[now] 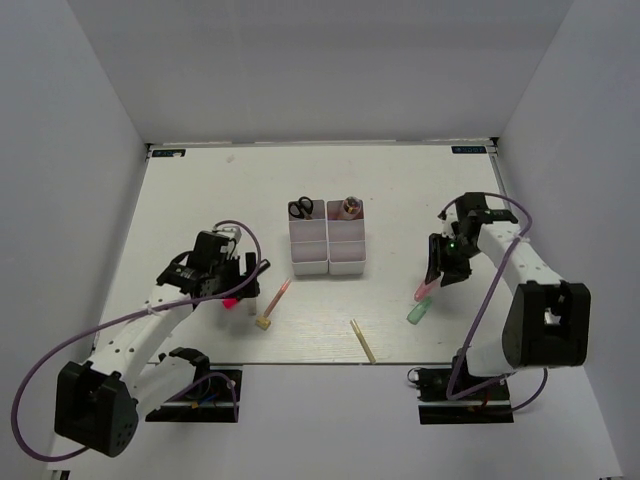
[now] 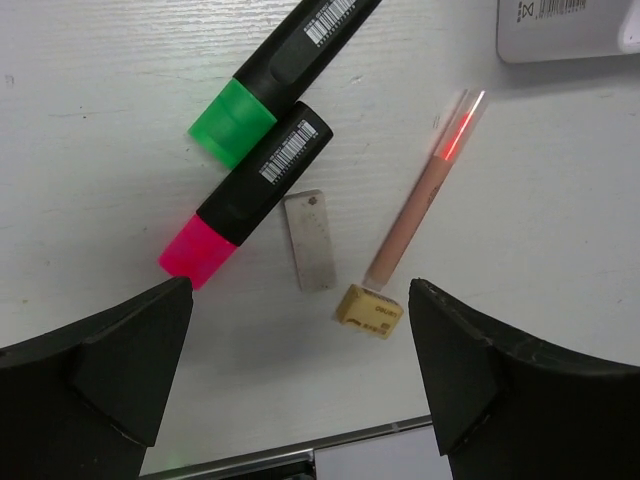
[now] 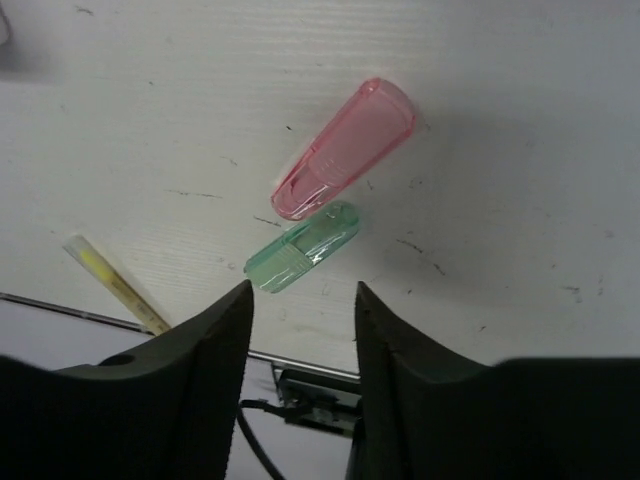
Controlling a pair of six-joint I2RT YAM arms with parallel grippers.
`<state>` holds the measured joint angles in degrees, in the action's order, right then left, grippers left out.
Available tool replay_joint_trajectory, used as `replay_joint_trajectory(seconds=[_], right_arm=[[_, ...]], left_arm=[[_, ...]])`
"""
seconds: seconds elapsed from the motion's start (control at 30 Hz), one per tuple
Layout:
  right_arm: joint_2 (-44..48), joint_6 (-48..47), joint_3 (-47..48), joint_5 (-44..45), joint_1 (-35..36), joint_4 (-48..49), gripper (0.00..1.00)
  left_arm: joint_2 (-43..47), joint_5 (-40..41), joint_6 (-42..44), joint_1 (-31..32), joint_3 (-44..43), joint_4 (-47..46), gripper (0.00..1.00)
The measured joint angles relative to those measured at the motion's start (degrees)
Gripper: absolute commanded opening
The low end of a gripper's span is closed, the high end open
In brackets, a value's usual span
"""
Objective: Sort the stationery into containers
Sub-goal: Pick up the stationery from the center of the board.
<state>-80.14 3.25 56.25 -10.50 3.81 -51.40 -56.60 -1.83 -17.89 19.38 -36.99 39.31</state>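
Pink marker (image 3: 345, 150) and mint-green marker (image 3: 302, 245) lie below spread right fingers (image 3: 180, 390); left fingers (image 2: 100, 370) spread above two black highlighters (image 2: 262, 168).

Scuffed white table (image 1: 200, 200); white walls (image 1: 330, 60) on 3 sides; small dark label (image 1: 170, 153) at far-left corner.

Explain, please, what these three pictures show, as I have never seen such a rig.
Two robot arms, the left arm and right arm, stand at a table's near edge. One picture looks down from above; the other two come from wrist cameras, the dark shapes below being each arm's own jaws. White bins sit mid-table, scissors in one. Near the left arm lie a pink highlighter, green highlighter, pencil and eraser; near the right, a pink marker and mint marker. Both arms' jaws are open, holding nothing.
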Motion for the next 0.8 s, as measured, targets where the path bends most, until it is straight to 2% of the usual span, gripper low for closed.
replay_joint_trajectory(seconds=[0.2, 0.3, 0.4, 0.53, 0.8], right_arm=[[-9.2, 3.1, -0.2, -0.6, -2.5, -0.4, 0.57], [-11.9, 5.4, -0.7, -0.8, -3.0, 0.4, 0.69], [-13.1, 7.1, -0.7, -0.8, -3.0, 2.0, 0.76], [-14.9, 9.2, -0.6, -1.3, -3.0, 4.4, 0.75], [-19.0, 12.9, 1.0, -0.5, -3.1, 4.3, 0.57]], left_arm=[[0.3, 0.6, 0.0, 0.3, -0.2, 0.6, 1.0], [1.0, 0.6, 0.0, 0.3, -0.2, 0.6, 1.0], [1.2, 0.5, 0.0, 0.3, -0.2, 0.6, 1.0], [1.3, 0.1, 0.0, 0.3, -0.2, 0.6, 1.0], [1.7, -0.3, 0.0, 0.3, -0.2, 0.6, 1.0]])
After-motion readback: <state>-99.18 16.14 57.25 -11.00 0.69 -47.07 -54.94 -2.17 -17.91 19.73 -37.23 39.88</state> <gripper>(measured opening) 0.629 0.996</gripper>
